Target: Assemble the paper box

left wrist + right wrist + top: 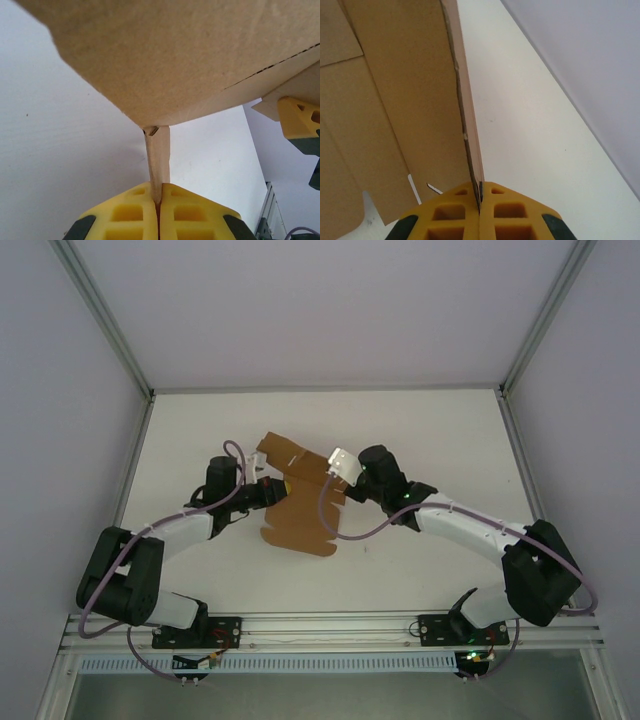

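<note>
2 hands grip 1 piece of cardboard between them, above the middle of the white bench (420, 440). The paper box (300, 505) is not yet a box: it is a die-cut sheet of plain brown kraft card, unprinted, with rounded corners on its near end and angled flaps at its far end. From above it runs lengthwise away from the arm bases, the far flaps tipped up and to the left. Whether the near end touches the bench cannot be told.

The left hand (268, 490) comes in from the sheet's left edge. Seen from its own wrist, the left hand (159, 202) is clenched, its 2 yellow fingers pressed together on a narrow tab that stands edge-on between them. Above that tab the paper box (175, 60) spreads as a broad matte panel with a fibrous grain, crossed at the right by a dashed crease line. Beyond the panel's right corner a yellow finger of the right hand (297, 120) shows against the card.

The right hand (330, 472) meets the sheet on its right side, near the far end. From its wrist, the right hand (479, 195) is also clenched, pinching the thin edge of an upright panel. Left of that edge the paper box (395, 100) shows faint fold lines and 2 short slits near the bottom, with the pale bench (530, 125) on the right.
</note>
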Robot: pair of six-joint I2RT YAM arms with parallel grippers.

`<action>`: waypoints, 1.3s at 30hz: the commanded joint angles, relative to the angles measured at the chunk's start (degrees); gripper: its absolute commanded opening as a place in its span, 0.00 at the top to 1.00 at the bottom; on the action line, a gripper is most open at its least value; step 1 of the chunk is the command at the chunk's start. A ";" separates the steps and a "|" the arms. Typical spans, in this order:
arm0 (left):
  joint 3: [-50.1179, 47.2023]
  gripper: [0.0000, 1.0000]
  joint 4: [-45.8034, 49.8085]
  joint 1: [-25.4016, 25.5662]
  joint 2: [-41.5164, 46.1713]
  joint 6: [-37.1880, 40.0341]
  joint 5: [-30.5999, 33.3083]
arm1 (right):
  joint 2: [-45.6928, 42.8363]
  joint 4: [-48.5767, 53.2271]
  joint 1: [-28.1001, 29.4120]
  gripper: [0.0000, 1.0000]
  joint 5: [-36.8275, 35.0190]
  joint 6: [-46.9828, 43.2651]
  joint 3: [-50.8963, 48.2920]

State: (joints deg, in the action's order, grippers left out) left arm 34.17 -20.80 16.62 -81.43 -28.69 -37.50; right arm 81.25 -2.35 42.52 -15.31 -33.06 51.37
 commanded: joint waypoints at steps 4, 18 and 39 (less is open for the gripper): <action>2.44 1.00 -1.83 2.55 -3.01 -2.01 1.06 | 2.76 0.68 5.28 1.00 -6.79 -6.62 -0.68; 2.75 0.82 -2.70 3.37 -9.92 -6.31 2.61 | 13.83 -8.07 10.09 1.00 -28.21 -7.66 1.09; 16.15 0.00 42.98 0.97 9.45 6.08 39.07 | 12.08 -25.00 8.19 1.00 -28.68 -33.65 -2.13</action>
State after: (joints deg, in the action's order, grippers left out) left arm 47.37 17.54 18.57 -70.26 -25.78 -1.52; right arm 94.56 -21.78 51.00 -44.12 -60.60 49.19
